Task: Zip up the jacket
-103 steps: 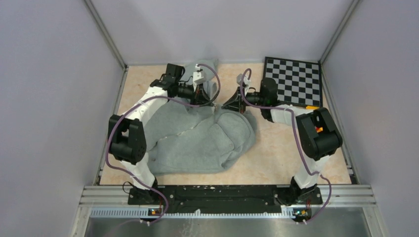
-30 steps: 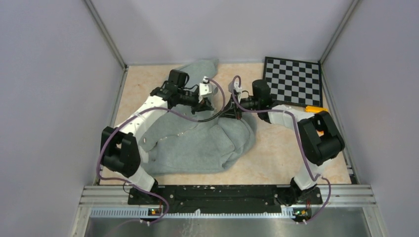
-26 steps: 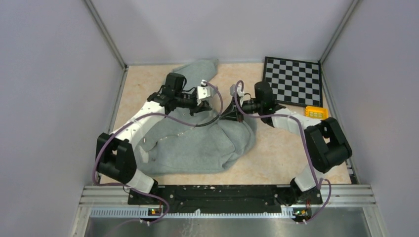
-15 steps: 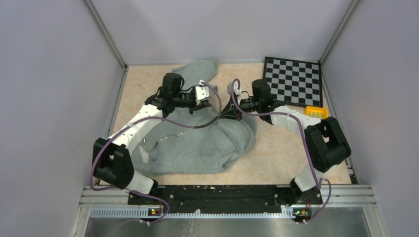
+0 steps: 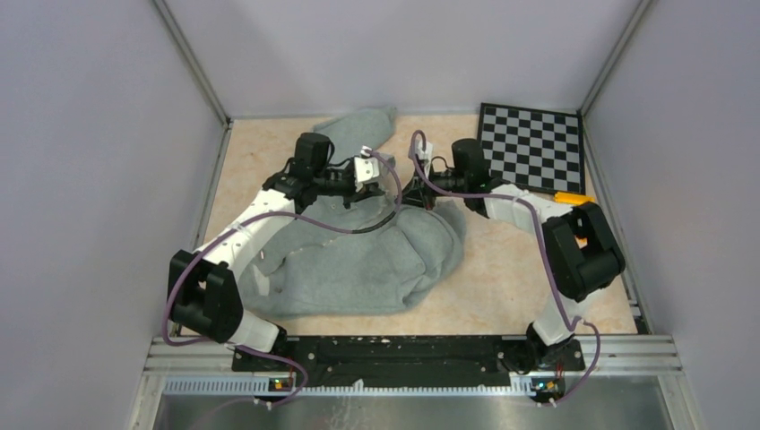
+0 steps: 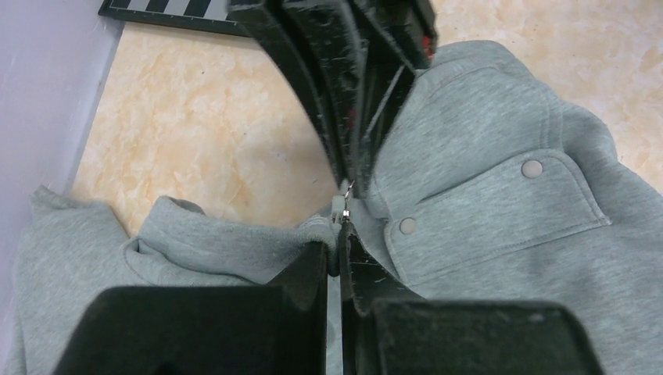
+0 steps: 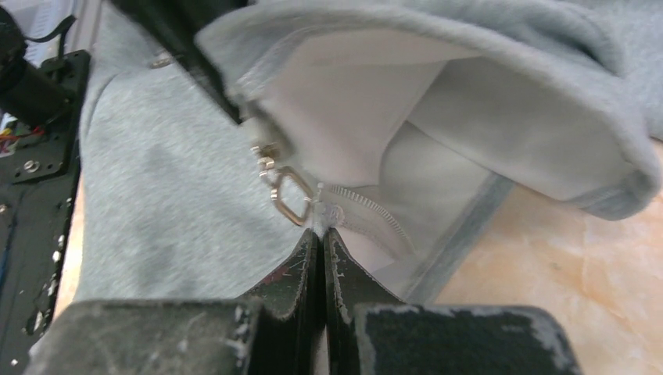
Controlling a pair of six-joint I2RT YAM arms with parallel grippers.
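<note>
Both pincers are clenched on the jacket (image 5: 358, 255): the left gripper (image 6: 338, 251) pinches its front edge, and the right gripper (image 7: 320, 234) pinches the pale zipper tape (image 7: 367, 212) beside the metal pull (image 7: 285, 195). Soft, light-grey fleece, it lies crumpled on the table (image 5: 511, 278), a snap-studded patch pocket (image 6: 485, 211) facing up.

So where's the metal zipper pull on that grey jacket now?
In the right wrist view, the silvery metal zipper pull hangs just up-left of the right end effector, which is shut on the zipper edge of the light-grey fleece jacket.
</note>
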